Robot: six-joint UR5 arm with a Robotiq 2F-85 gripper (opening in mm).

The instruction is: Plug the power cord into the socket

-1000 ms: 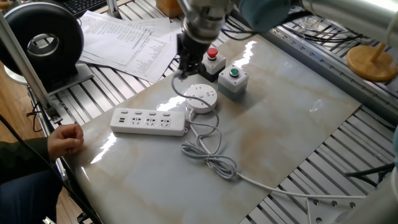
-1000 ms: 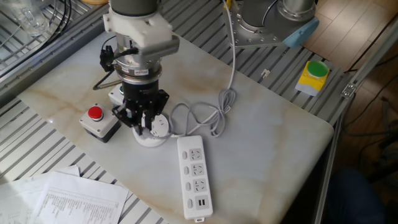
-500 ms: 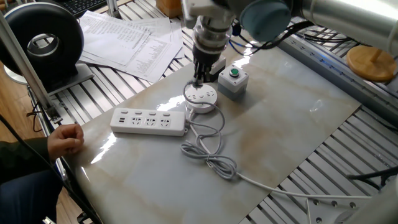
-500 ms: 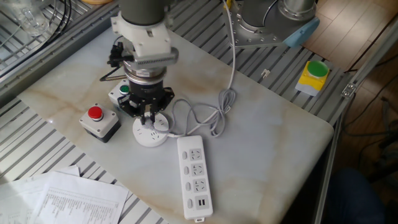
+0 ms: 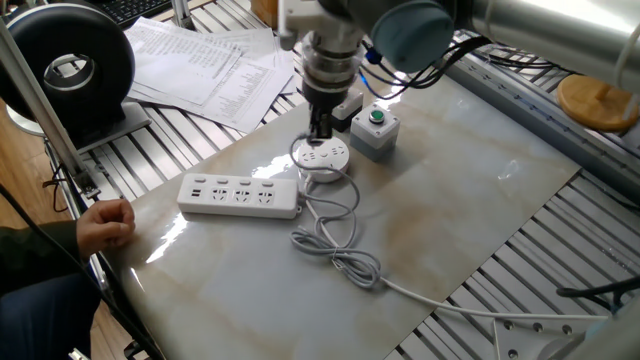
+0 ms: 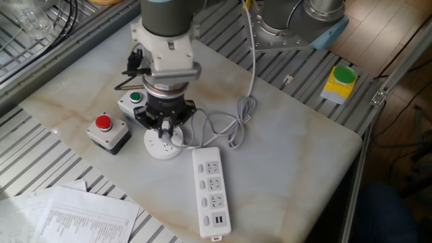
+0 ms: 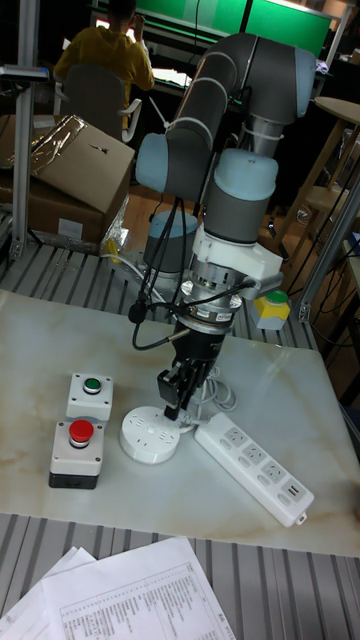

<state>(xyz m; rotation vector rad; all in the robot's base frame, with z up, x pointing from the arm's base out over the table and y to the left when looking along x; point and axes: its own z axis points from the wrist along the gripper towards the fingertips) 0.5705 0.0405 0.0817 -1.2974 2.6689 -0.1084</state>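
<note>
The arm is hanging right over the socket [image 6: 164,143], which is sitting on the counter [image 6: 290,155] between the two button boxes [image 6: 108,131] and the power strip [image 6: 210,191]. The pincer [image 6: 164,129] is pointing straight down at the socket's top face, just above it or perhaps touching; from here I cannot tell which. Its fingers are drawn close together, seemingly on the small white plug at the cord's end, but the plug itself is hidden by the fingers in every view, so I cannot tell for sure that they are clamped on it. The cord [image 5: 335,245] is running from the fingers in loose loops across the counter to the power strip, with the socket's own white cord trailing toward the counter's edge.

To my eye the step in hand is the insertion. Doing it well is calling for the prongs to be turned to match one set of holes, the plug held upright and not tilted, and the push going straight down, slowly. The socket is looking light and unfixed, so a sideways shove could be sliding it toward the strip. The slack cord should be staying clear of the fingers
</note>
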